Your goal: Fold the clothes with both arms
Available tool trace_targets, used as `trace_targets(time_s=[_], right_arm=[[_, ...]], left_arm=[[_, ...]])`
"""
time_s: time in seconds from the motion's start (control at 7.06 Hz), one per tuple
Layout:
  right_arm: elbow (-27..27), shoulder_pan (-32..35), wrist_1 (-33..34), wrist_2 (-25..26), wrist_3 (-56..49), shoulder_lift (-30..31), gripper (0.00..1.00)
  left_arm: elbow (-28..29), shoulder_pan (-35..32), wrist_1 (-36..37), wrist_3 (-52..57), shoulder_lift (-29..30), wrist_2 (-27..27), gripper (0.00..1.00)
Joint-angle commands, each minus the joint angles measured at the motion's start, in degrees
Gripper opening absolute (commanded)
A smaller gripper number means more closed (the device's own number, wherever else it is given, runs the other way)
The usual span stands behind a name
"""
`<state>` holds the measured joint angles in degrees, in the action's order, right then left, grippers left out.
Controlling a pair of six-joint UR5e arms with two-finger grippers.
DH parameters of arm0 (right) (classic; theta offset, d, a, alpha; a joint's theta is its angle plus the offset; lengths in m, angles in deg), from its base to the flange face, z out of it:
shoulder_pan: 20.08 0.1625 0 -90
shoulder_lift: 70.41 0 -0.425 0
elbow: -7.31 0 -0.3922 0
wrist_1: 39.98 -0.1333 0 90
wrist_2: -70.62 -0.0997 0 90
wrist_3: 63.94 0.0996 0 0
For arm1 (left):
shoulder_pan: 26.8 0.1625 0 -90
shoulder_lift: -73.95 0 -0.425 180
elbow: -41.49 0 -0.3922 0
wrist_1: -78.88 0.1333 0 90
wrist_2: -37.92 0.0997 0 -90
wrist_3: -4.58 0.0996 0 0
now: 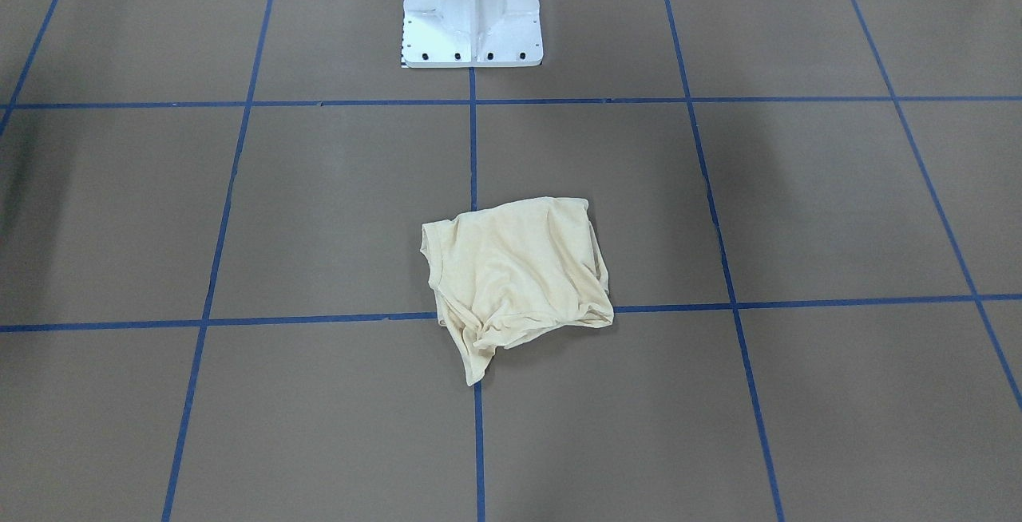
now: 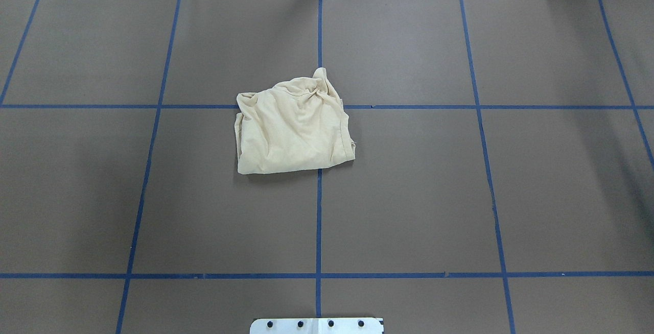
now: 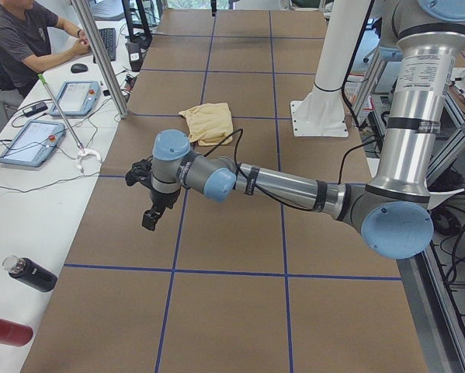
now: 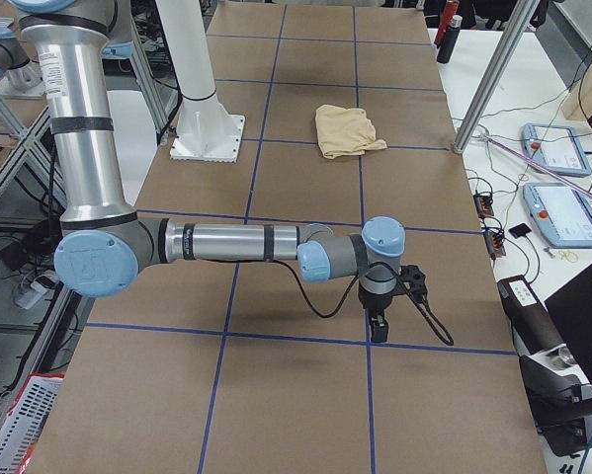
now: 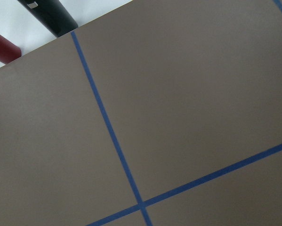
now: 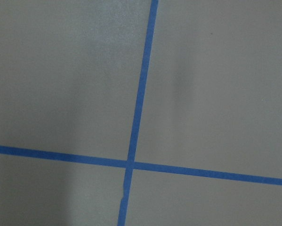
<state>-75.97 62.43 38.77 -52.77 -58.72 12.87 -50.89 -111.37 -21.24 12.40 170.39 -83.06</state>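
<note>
Grippers: I see both only from the table-end cameras (too small to judge), so I cannot tell how far either is open. The left gripper [image 3: 149,220] and the right gripper [image 4: 378,327] each hang over bare table [image 2: 409,196], well apart from the shirt [image 2: 294,129].
Left arm [image 3: 282,185]: stretched low and nearly level over the table, wrist bent so its gripper points down.
Right arm [image 4: 226,242]: the same pose at the opposite end.
Shirt place: mid-table, lying over a crossing of the blue tape lines [image 2: 319,221].
Shirt lie: a rumpled bundle about as wide as deep, so I can name no clear long axis. Its smooth edge faces the white base [image 1: 471,7]; its bunched, pointed end faces away.
Wrist cameras: brown table and tape crossings. The left one also catches a black bottle [image 5: 49,14] and a red bottle [image 5: 2,47].
</note>
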Motion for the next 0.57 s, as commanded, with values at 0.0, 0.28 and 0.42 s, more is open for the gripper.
trace_targets(time_s=[0.0, 0.28, 0.42], right_arm=[[0.0, 0.0, 0.2, -4.8, 0.3, 0.4, 1.0], [0.0, 0.1, 0.2, -9.3, 0.4, 2.1, 1.0], [0.4, 0.1, 0.3, -9.2, 0.4, 2.2, 1.0]], left_arm=[[6.8, -0.8, 0.5, 1.0, -0.7, -3.9, 1.0], [9.8, -0.9, 1.2, 0.8, -1.0, -10.0, 1.0], [8.3, -0.9, 1.4, 0.4, -1.2, -9.9, 1.0]])
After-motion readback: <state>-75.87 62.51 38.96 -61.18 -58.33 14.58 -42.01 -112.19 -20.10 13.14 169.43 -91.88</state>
